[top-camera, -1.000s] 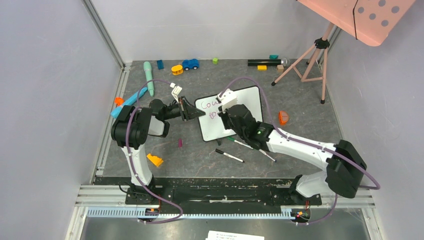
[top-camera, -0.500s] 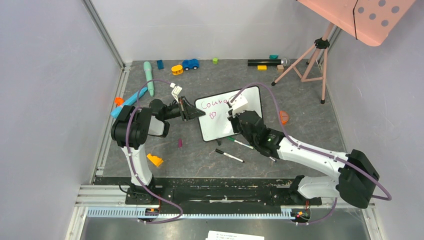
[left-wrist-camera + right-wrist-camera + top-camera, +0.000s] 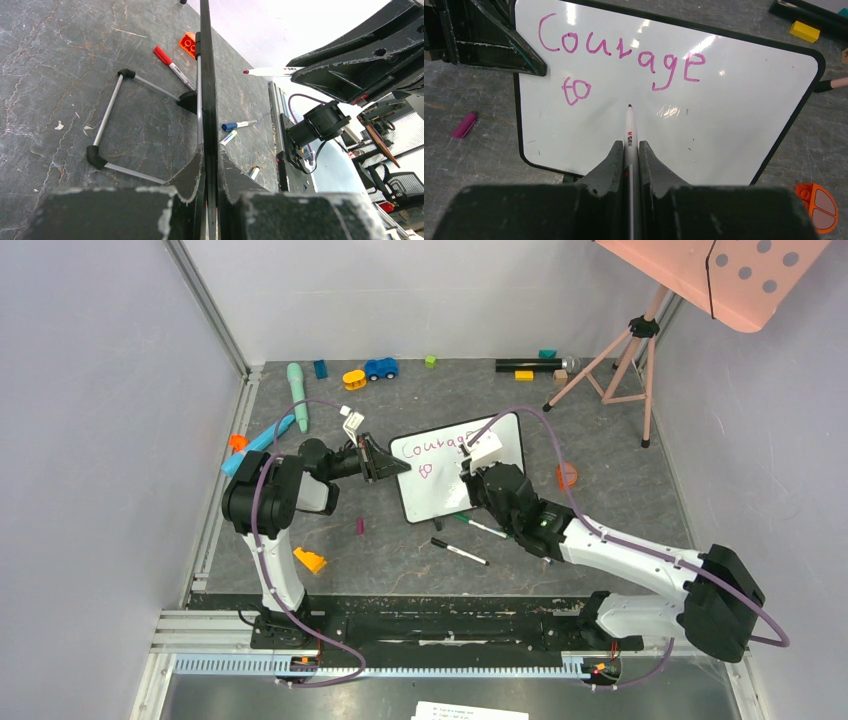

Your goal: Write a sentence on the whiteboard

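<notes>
Since a second ago my right gripper (image 3: 629, 147) has slid toward the board's right side and uncovered the top line, so "Courage" now reads whole; the board (image 3: 734, 145) itself has not shifted, and sits tilted on its feet in front of me.

My right fingers are clamped on the marker (image 3: 630, 125); my left gripper (image 3: 209, 156) is pinched on the board's left edge and steadies it.

The words (image 3: 624, 50) so far are "Courage" along the board's top and "to" below it at the left; two words are yet to be written, I judge.

What matters for the stroke: the marker's tip sits on the second line, near the board's middle, just right of "to" and under the middle letters of "Courage"; its long axis runs from the board's near edge straight up toward the top line, square to the writing; bare board lies to the right of the tip, so "try" should run that way.

Whether the tip touches the board I cannot tell; my right arm does the writing, while the left only holds.
</notes>
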Available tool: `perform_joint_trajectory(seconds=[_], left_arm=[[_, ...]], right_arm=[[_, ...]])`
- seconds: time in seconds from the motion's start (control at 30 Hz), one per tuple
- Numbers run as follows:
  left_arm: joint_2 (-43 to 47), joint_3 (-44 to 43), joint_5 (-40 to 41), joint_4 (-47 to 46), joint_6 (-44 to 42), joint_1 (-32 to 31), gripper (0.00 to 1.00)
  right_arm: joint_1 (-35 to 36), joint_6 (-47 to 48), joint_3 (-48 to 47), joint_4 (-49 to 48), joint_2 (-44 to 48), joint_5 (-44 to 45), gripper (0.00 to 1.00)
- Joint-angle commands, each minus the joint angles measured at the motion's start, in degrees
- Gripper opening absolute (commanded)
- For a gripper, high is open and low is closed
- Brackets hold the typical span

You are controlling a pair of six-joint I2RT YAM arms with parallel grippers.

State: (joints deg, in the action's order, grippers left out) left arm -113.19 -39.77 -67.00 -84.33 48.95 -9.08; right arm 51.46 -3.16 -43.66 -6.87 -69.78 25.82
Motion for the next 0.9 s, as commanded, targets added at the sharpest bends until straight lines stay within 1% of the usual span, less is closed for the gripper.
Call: perform_joint_trajectory(seconds=[0.0, 0.37, 0.57, 0.87], left_arm=[[2.4, 0.7, -0.4, -4.9, -1.6, -0.1, 0.02], [2.3, 0.6, -1.5, -4.9, -2.7, -0.3, 0.02], [0.1, 1.8, -0.6, -4.9, -7.9, -1.1, 0.02], [-0.5, 0.4, -2.1, -4.9, -7.0, -1.1, 0.02]], right_arm=[[-0.3, -0.1, 1.2, -3.1, 2.3, 1.1, 0.00], [-0.4, 0.6, 1.9, -3.1, 3.2, -1.3, 0.00], [-0.5, 0.1, 3.3, -2.6, 5.0, -1.6, 0.00], [-0.5, -0.2, 4.7, -2.3, 6.5, -2.2, 0.00]])
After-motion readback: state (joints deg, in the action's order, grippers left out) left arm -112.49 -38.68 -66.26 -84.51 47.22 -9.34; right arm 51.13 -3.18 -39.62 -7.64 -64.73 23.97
